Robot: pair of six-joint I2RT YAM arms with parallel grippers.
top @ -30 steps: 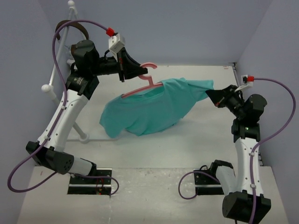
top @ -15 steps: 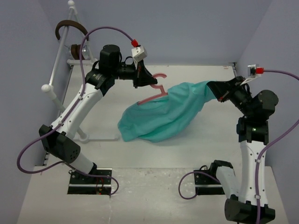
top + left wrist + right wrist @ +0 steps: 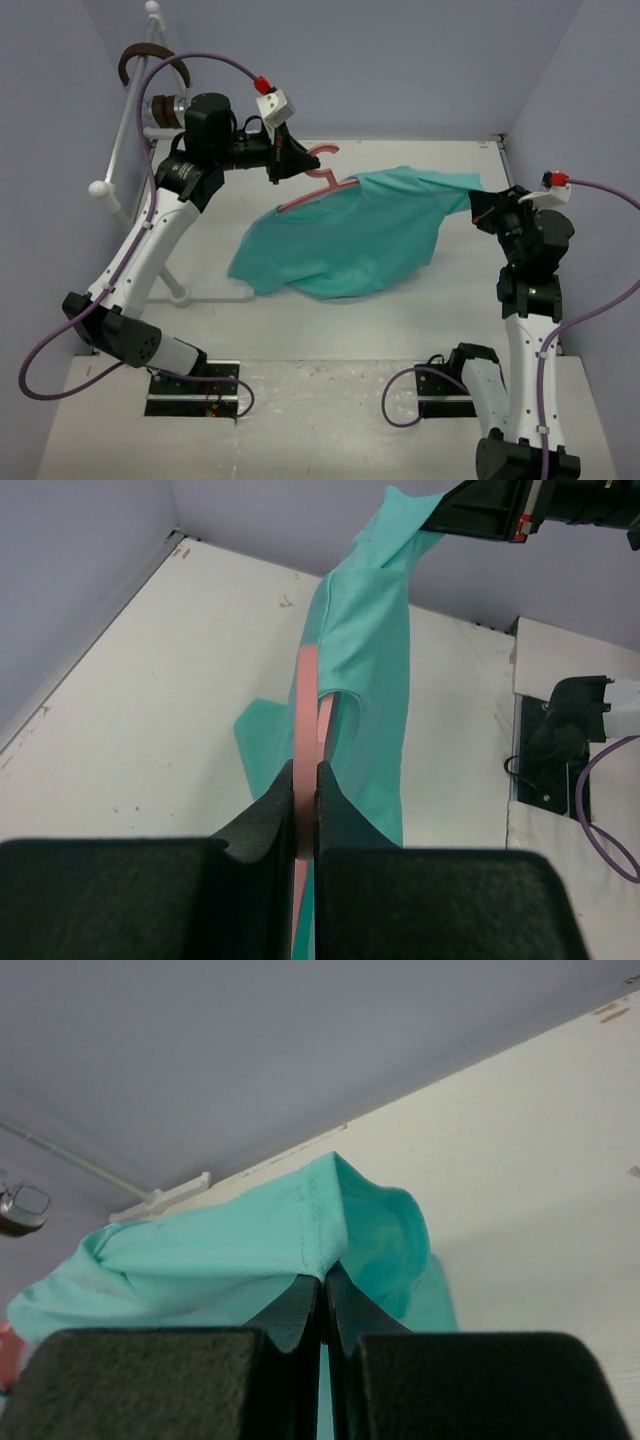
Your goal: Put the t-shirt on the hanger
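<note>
The teal-green t-shirt point(image 3: 350, 240) hangs stretched between the two arms, its lower part hanging free above the table. The pink hanger point(image 3: 318, 185) pokes out of the shirt at its left end, hook up. My left gripper point(image 3: 285, 160) is shut on the hanger's pink bar point(image 3: 306, 720), which runs into the shirt point(image 3: 375, 660). My right gripper point(image 3: 480, 208) is shut on a fold of the shirt's right edge point(image 3: 300, 1240) and holds it above the table. Most of the hanger is hidden inside the cloth.
A white tubular rack point(image 3: 130, 140) with brown headphones point(image 3: 150, 60) stands at the back left, close behind the left arm. Purple walls close in on three sides. The white table point(image 3: 330, 320) extends in front of the shirt, and arm bases sit at the near edge.
</note>
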